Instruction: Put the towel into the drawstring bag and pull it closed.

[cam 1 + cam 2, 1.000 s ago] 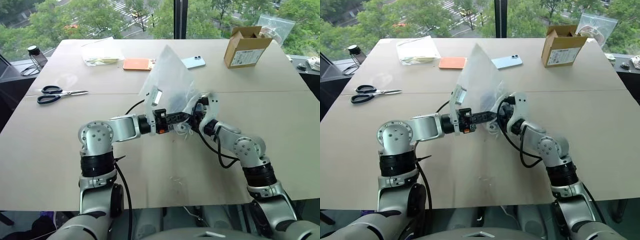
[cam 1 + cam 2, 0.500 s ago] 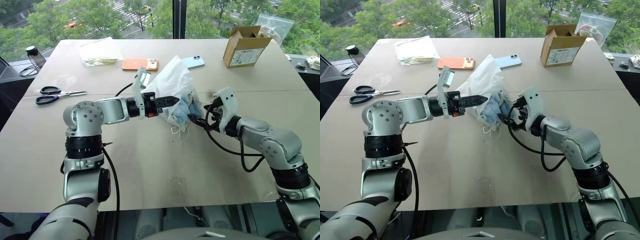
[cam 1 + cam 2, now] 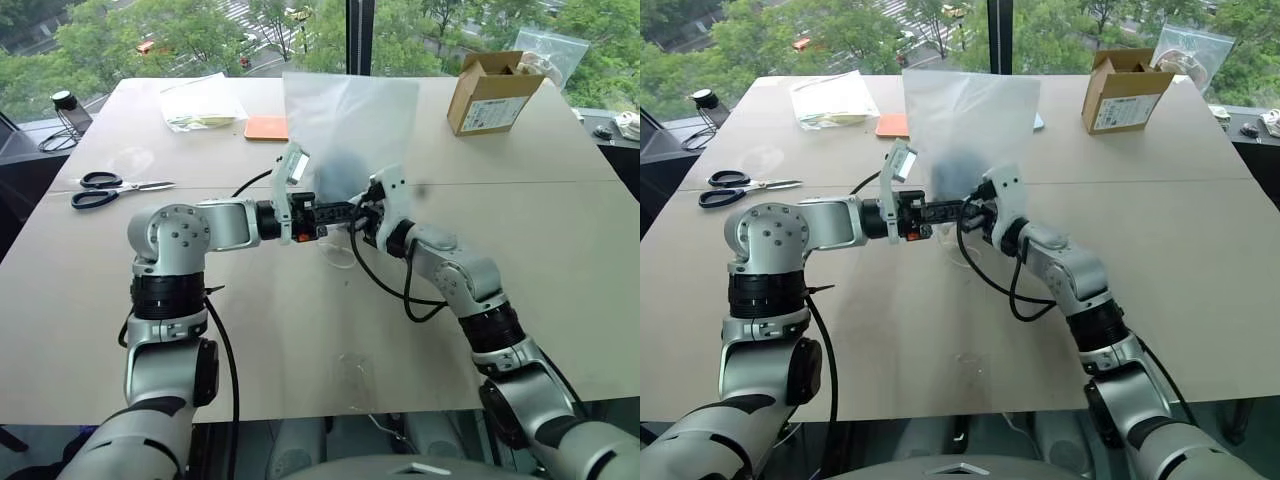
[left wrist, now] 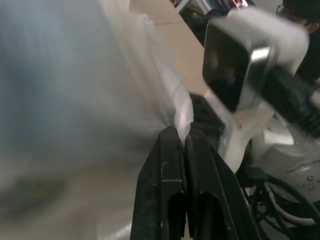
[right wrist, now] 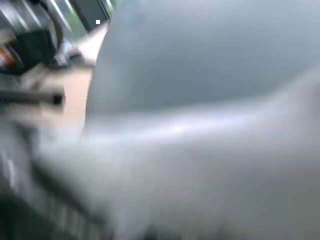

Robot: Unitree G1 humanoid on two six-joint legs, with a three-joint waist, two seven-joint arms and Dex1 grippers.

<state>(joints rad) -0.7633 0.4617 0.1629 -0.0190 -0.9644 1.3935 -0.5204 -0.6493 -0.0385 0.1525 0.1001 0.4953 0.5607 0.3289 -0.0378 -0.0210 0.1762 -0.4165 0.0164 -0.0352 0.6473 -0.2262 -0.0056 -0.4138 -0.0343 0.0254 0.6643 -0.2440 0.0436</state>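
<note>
- Both grippers met at the drawstring bag (image 3: 345, 125), held up over the table (image 3: 560, 260).
- Left gripper (image 3: 345, 210) pinched the bag's lower edge, fingers closed.
- Right gripper (image 3: 360, 213) was closed; its hold was unclear.

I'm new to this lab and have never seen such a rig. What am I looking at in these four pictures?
A two-armed humanoid robot, seen through its own cameras. The two wide pictures come from its head, looking down over its arms at a table. The two close-up pictures come from cameras on its wrists.

The left gripper is shut on the mouth edge of a drawstring bag, which is lifted and spread out like a sheet. A darker patch inside is probably the towel. The right gripper is shut right beside the left one at the bag's mouth; whether it has the cords cannot be made out.

On the table lie scissors, a clear packet, an orange phone and a cardboard box.
</note>
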